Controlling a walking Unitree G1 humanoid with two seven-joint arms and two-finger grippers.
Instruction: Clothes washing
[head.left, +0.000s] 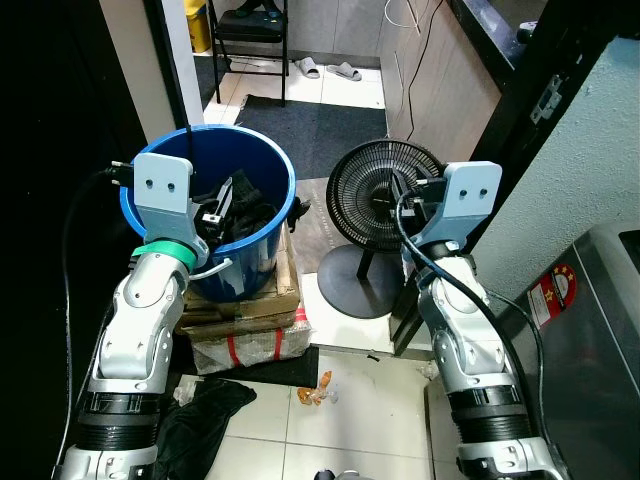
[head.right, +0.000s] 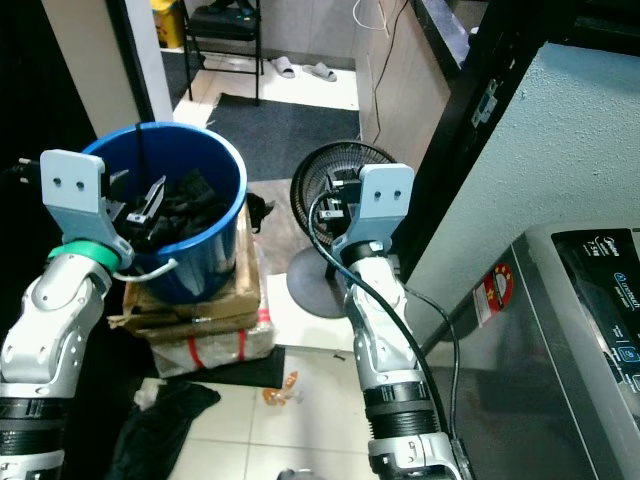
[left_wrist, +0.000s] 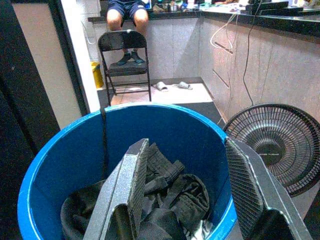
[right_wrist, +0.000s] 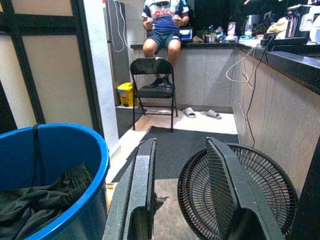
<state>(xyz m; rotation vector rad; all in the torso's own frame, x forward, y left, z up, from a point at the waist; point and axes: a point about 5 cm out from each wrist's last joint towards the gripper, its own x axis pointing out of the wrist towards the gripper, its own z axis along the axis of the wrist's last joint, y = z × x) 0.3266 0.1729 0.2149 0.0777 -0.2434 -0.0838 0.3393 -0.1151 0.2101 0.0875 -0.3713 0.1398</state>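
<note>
Item: blue bucket (head.left: 150, 215), our landmark, holding the dark clothes (left_wrist: 165, 200). Step in hand, we judge: lifting laundry out. We would lower well into the heap and close on a thick fold. Left gripper (left_wrist: 187, 190): just above the bucket's mouth, fingers wide apart, holding nothing. Right gripper (right_wrist: 182, 185): beside the bucket, toward the floor fan (head.left: 385, 190), fingers apart, holding nothing.
</note>
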